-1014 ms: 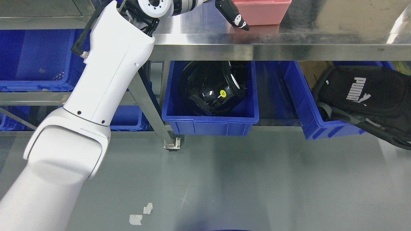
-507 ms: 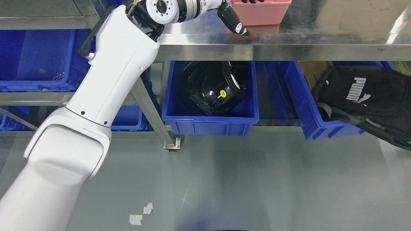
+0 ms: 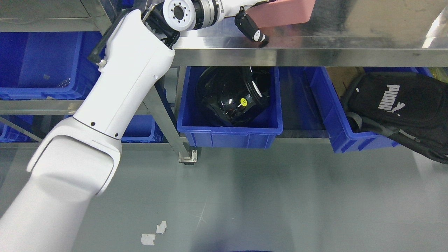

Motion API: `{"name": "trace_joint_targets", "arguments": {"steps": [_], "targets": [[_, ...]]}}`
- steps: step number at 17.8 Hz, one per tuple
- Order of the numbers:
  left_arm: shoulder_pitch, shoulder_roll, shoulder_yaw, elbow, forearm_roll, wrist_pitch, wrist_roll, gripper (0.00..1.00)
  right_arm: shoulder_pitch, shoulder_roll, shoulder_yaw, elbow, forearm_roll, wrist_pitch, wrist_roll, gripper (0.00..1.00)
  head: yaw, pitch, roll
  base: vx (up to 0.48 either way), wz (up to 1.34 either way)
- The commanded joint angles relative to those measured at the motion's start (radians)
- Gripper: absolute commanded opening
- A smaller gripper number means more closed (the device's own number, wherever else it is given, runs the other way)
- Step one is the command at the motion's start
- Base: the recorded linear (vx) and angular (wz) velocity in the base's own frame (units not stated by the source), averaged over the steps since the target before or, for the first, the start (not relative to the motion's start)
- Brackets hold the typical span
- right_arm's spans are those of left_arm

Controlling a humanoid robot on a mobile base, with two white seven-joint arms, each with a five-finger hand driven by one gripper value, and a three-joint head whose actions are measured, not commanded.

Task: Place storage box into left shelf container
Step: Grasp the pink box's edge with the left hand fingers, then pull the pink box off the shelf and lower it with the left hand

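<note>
Head view showed the left arm (image 3: 115, 94) reaching up from the lower left to the steel bench (image 3: 315, 49), its wrist lying along the bench top. The left robot hand (image 3: 253, 26) sat at the near left corner of the pink storage box (image 3: 283, 14). One dark digit hooked down in front of the box's near wall, its tip resting on the bench edge. The other digits ran off the top of the frame, so how far they closed could not be told. The box looked tilted, its left end lower and its base line slanting against the bench. I judged that it was gripped at the rim and being tipped or dragged, though a firm grip was not certain.

Below the bench, directly under the box, a blue bin (image 3: 229, 131) held a glossy black helmet (image 3: 232, 96). To the right of that bin another blue bin (image 3: 350, 136) carried a black bag (image 3: 399, 101) spilling over its side. To the left of the helmet bin, behind the arm, stood the big blue shelf container (image 3: 38, 66), which looked open and nearly bare, the likely target. The box was well apart from it and higher up, so the carry probably called for lifting clear of the bench edge, then swinging left and down past the shelf leg (image 3: 164, 119). The right arm was not visible.
</note>
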Motion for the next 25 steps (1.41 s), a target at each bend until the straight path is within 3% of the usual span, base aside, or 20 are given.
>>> {"name": "trace_joint_targets", "arguments": {"steps": [1, 4, 9, 15, 17, 22, 25], "targets": [[0.001, 0.017, 0.065, 0.023, 0.000, -0.024, -0.001, 0.31, -0.005, -0.017, 0.000, -0.017, -0.021, -0.004, -0.003, 1.00, 0.0000, 0.000, 0.000, 0.000, 0.00], [0.004, 0.017, 0.142, 0.023, 0.001, -0.101, -0.006, 0.00, -0.005, -0.017, 0.000, -0.017, -0.021, -0.004, -0.003, 1.00, 0.0000, 0.000, 0.000, 0.000, 0.00], [0.047, 0.017, 0.237, 0.020, 0.101, -0.119, -0.015, 0.00, -0.005, -0.017, 0.000, -0.017, -0.021, -0.003, -0.003, 1.00, 0.0000, 0.000, 0.000, 0.000, 0.00], [0.132, 0.017, 0.285, -0.060, 0.582, -0.187, -0.007, 0.00, -0.005, -0.017, 0.000, -0.017, -0.021, -0.003, -0.003, 1.00, 0.0000, 0.000, 0.000, 0.000, 0.00], [0.147, 0.017, 0.317, -0.103, 0.673, -0.187, -0.007, 0.00, -0.005, -0.017, 0.000, -0.017, -0.021, -0.004, -0.004, 1.00, 0.0000, 0.000, 0.000, 0.000, 0.00], [0.275, 0.017, 0.414, -0.305, 0.784, -0.213, 0.019, 0.00, -0.005, -0.017, 0.000, -0.017, -0.021, -0.003, -0.003, 1.00, 0.0000, 0.000, 0.000, 0.000, 0.00], [0.464, 0.017, 0.423, -0.541, 0.784, -0.248, 0.237, 0.01, -0.005, -0.017, 0.000, -0.017, -0.021, -0.003, -0.003, 1.00, 0.0000, 0.000, 0.000, 0.000, 0.00]]}}
